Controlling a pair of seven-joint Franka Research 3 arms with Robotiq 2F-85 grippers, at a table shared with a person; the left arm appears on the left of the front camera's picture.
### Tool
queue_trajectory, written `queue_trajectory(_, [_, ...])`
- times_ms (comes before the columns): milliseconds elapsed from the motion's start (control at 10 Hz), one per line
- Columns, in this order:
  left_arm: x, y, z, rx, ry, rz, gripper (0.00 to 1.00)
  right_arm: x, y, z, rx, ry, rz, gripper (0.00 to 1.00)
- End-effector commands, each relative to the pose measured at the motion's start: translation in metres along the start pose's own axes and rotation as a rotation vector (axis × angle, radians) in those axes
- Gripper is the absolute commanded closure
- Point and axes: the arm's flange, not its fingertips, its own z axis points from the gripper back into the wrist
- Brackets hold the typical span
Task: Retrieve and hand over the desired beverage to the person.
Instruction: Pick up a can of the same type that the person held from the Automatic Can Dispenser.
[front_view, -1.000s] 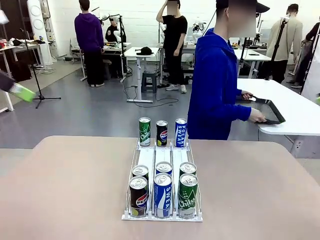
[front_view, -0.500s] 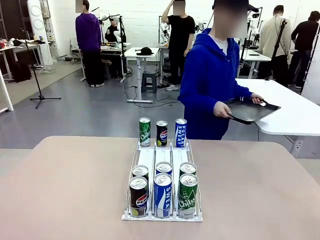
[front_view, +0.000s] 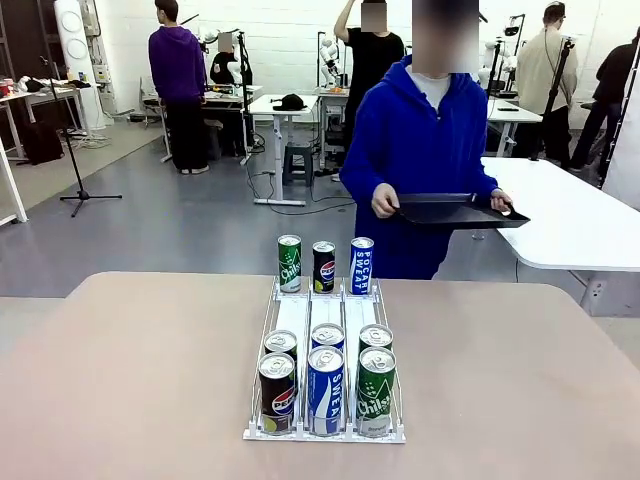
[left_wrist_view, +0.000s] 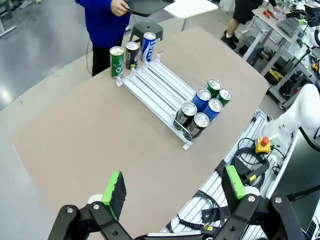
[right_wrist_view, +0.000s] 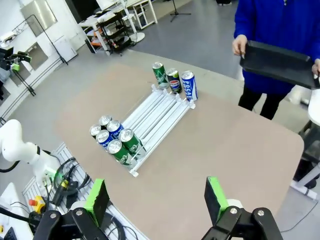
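Currently nine upright cans (front_view: 326, 385) stand in the white three-lane rack (front_view: 300, 315).

Grey floor (front_view: 200, 230), white back wall (front_view: 280, 40), white table (front_view: 585, 225), stool (front_view: 298, 160), tripod (front_view: 75, 170).

Front low, facing person (front_view: 430, 140) — wrists high, sharing can rack (front_view: 296, 315).

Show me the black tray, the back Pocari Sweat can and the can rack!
black tray (front_view: 455, 213), front view, front wall.
back Pocari Sweat can (front_view: 362, 266), front view, label.
can rack (front_view: 295, 312), front view, bare rail.
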Motion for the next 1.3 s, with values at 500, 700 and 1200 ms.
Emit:
queue_trajectory(500, [-0.0007, 0.0015, 0.0010, -0.015, -0.003, -0.018, 0.00, -0.0006, 0.0002, -0.0006, 0.029, -0.011, 0.013, 0.00])
queue_trajectory(700, [-0.0007, 0.0015, 0.0010, -0.015, -0.003, -0.018, 0.00, -0.0006, 0.0002, -0.0006, 0.029, -0.011, 0.013, 0.00])
queue_trajectory(1200, [-0.0007, 0.0015, 0.0010, -0.015, -0.003, -0.018, 0.00, -0.0006, 0.0002, -0.0006, 0.029, -0.011, 0.013, 0.00])
